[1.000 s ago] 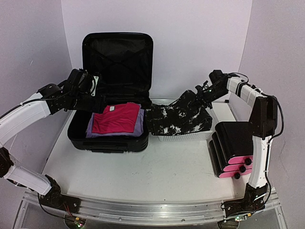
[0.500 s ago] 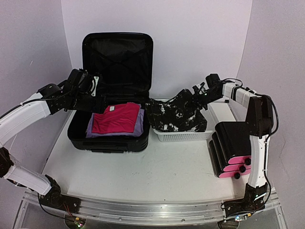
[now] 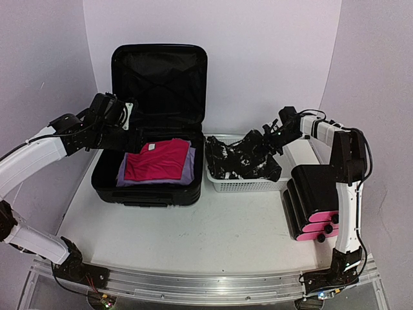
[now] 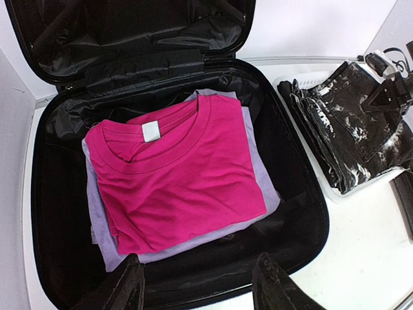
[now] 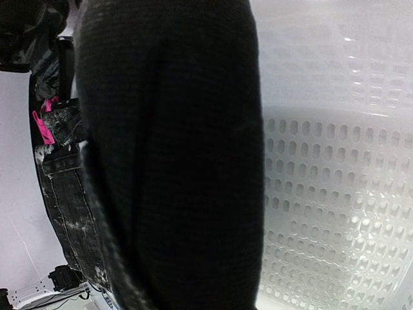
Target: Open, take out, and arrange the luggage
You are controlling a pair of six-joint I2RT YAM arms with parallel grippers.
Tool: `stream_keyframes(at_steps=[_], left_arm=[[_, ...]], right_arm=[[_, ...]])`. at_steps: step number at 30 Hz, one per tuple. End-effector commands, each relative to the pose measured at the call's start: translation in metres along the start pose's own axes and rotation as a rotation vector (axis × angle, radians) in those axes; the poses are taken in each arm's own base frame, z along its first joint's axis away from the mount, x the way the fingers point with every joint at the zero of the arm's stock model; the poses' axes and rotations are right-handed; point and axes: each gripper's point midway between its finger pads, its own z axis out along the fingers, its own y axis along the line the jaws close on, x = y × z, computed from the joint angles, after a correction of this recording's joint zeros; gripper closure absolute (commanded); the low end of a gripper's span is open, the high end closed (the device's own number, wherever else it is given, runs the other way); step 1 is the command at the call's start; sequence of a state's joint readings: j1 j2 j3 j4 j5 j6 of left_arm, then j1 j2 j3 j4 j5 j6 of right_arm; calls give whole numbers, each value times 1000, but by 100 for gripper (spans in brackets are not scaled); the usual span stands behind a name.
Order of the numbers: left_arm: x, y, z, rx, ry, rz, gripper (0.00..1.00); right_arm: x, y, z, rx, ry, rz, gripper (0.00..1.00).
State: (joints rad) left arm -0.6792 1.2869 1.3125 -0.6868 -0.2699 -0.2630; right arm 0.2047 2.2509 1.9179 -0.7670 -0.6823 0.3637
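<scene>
Suitcase [image 3: 159,77] open; 1 marbled garment [image 3: 242,158] in basket [image 3: 245,186] beside right jaws, grip unclear; 2 shirts [image 4: 174,174] remain beyond released left jaws.

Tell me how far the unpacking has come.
Done: the luggage stands open, and a black-and-white garment lies in the basket. In hand: the right pincer is at that garment. Left: the pink shirt and the lilac one under it are in the luggage; the left pincer is open above them.

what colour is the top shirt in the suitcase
The top shirt is bright pink; it shows best in the left wrist view.
</scene>
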Motion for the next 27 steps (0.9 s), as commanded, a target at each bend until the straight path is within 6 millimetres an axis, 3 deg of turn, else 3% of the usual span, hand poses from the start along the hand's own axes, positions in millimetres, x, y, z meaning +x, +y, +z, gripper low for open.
stream_keyframes(at_steps=[1,12,27], left_arm=[[-17,-3,-9,27,-63,-36,43],[-15,1,-17,27,-77,-48,44],[-13,1,-15,30,-71,-46,44]], right_arm=[[-9,20,-34,53,-66,-84,100],[-28,-9,-22,163,-125,-204,100],[-24,-46,-21,362,-136,-257,98]])
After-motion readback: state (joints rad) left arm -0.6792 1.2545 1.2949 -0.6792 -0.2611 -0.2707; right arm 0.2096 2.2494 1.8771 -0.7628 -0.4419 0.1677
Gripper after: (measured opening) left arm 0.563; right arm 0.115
